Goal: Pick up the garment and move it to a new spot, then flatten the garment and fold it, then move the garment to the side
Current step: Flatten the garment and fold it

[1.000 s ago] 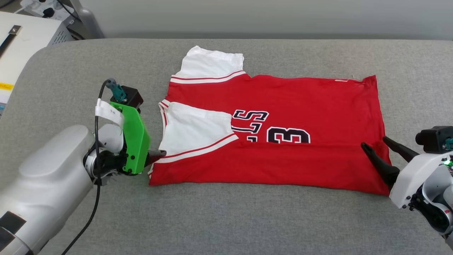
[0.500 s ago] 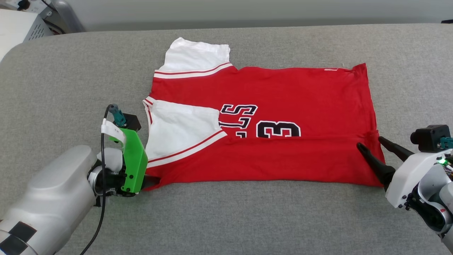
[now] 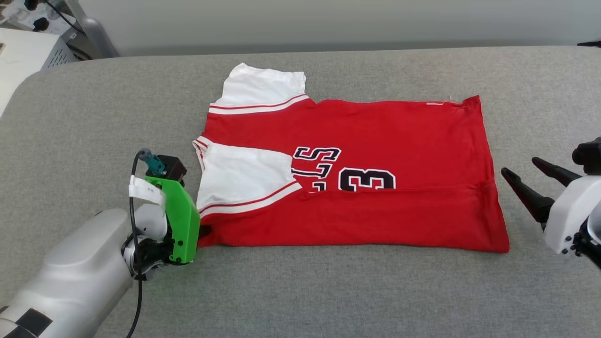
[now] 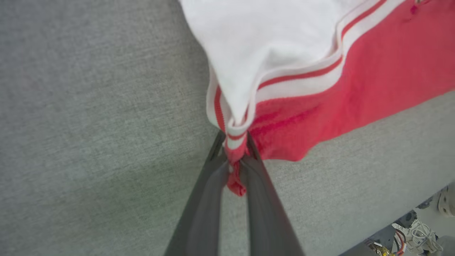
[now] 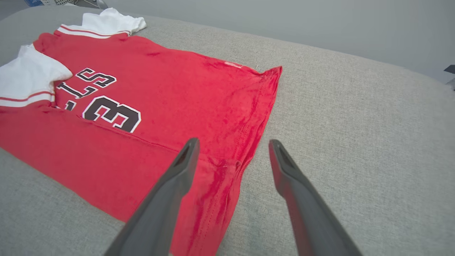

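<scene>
The grey padded surface [image 3: 328, 291] carries the garment [image 3: 375, 141], which lies flat with its near long edge folded up over the number and one white sleeve [image 3: 244, 176] laid across the chest. The right fingers [image 5: 167, 199] stand wide apart and hold nothing; the hem edge lies just clear of their tips. The left fingers [image 4: 208, 199] are pinched tight on the garment's striped-trim corner [image 4: 236, 145], with cloth bunched between the tips. Folding looks to be the step in hand. The next move calls for the right fingers to grip the matching hem corner, so both ends can lift and carry over evenly.
</scene>
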Motion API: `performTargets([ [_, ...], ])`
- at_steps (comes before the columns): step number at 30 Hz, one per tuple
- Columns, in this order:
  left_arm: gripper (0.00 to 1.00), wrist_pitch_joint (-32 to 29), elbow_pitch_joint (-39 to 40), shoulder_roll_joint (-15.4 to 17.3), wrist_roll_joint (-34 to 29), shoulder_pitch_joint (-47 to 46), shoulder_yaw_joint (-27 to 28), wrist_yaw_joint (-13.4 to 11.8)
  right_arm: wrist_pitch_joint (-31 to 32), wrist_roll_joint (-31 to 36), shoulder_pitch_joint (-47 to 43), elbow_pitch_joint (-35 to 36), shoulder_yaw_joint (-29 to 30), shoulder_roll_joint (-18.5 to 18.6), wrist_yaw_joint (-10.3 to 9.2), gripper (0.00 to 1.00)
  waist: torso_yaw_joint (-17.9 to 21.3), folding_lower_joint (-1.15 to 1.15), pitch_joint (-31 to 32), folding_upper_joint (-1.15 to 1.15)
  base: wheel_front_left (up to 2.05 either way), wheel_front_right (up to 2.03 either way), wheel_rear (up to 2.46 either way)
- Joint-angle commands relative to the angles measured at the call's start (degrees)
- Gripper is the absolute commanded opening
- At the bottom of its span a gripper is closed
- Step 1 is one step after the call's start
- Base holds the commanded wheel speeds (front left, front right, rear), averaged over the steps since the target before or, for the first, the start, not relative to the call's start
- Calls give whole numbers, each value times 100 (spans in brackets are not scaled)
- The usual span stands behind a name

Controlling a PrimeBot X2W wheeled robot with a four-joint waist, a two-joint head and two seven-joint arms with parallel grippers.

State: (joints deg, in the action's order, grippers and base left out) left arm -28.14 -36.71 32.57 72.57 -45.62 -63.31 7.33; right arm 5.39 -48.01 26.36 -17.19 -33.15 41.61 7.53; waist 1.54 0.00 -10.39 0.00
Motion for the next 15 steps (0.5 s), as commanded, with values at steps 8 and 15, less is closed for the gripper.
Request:
performTargets([
  [8, 0, 431, 996, 498, -310, 106, -36, 11, 2075, -430, 93, 415, 16, 504, -4, 100, -113, 0, 131, 0, 0, 0, 0],
  [15, 0, 517, 1501, 663, -437, 87, -16, -156, 2874, -504, -21, 154, 101, 282, -4, 100, -226, 0, -66, 0, 0, 0, 0],
])
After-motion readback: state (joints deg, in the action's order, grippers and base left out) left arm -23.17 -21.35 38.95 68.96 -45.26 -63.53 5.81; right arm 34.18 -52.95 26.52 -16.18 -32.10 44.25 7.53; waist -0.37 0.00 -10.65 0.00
